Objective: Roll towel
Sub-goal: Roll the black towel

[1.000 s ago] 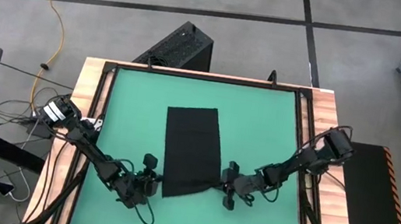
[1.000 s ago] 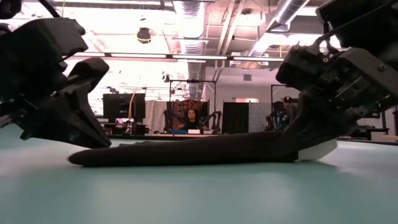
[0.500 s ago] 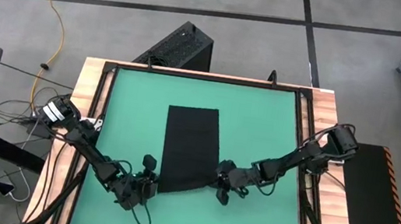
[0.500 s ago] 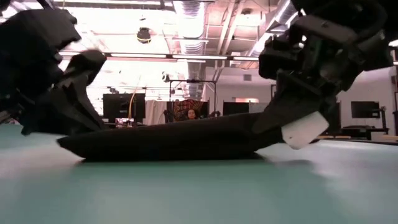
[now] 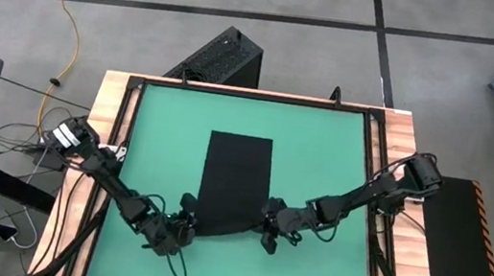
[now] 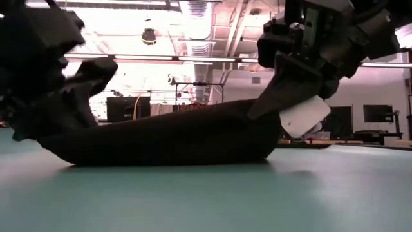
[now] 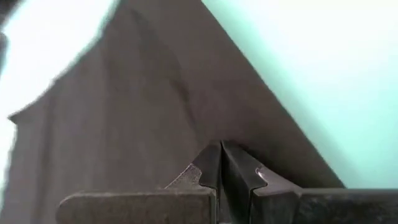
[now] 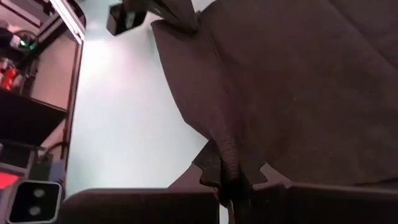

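Note:
The black towel (image 5: 234, 183) lies lengthwise on the green table, its far part flat and its near edge lifted at the corners. My left gripper (image 5: 185, 217) is shut on the towel's near left corner. My right gripper (image 5: 269, 224) is shut on the near right corner. In the low view the towel (image 6: 174, 138) shows as a thick dark hump between both grippers. A small white tag shows at the near right corner. My left gripper pinches the towel's near left corner (image 7: 214, 152) between its two shut fingers, coming level from the table's left. The corner is lifted off the table. My right gripper pinches the near right corner (image 8: 225, 152) between its shut fingers, coming level from the table's right. The cloth puckers at the fingertips. The corner is lifted.
A black vented box (image 5: 220, 57) stands on the floor beyond the table's far edge. Wooden rails (image 5: 387, 177) frame the green mat. Green surface lies open on both sides of the towel and beyond its far edge.
My right gripper has gone up, carrying the towel's near right corner; my left gripper has stayed about in place. The near right corner has lifted off the table; the far part has stayed flat.

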Motion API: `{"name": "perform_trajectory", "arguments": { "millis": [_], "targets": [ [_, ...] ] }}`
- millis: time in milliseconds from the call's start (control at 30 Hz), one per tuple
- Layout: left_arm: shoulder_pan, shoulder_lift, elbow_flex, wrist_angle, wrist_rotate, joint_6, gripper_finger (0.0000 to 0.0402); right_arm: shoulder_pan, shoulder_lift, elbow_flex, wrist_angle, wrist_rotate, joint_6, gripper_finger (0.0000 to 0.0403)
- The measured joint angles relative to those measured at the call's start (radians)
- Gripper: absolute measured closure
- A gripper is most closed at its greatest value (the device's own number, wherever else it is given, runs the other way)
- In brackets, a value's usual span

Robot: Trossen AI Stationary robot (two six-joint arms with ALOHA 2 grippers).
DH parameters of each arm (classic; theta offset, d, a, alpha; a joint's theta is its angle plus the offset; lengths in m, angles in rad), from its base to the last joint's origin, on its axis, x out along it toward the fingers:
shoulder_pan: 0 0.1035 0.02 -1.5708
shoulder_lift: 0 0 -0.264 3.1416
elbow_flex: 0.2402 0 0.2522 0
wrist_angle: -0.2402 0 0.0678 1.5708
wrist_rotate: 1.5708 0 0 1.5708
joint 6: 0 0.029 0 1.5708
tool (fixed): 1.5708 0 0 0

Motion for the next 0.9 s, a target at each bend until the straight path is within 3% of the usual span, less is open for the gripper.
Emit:
{"name": "perform_trajectory", "arguments": {
  "millis": [333, 700, 900],
  "targets": [
    [0.028, 0.000, 0.001, -0.038, 0.066, -0.060, 0.0402, -0.020, -0.037, 0.002, -0.132, 0.112, 0.140, 0.0380],
    [0.026, -0.006, 0.001, -0.042, 0.099, -0.092, 0.0402, -0.081, -0.029, 0.002, -0.200, 0.109, 0.197, 0.0380],
    [0.022, -0.082, 0.000, -0.056, 0.113, -0.110, 0.0402, -0.092, -0.026, 0.001, -0.270, 0.109, 0.212, 0.0380]
  ]
}}
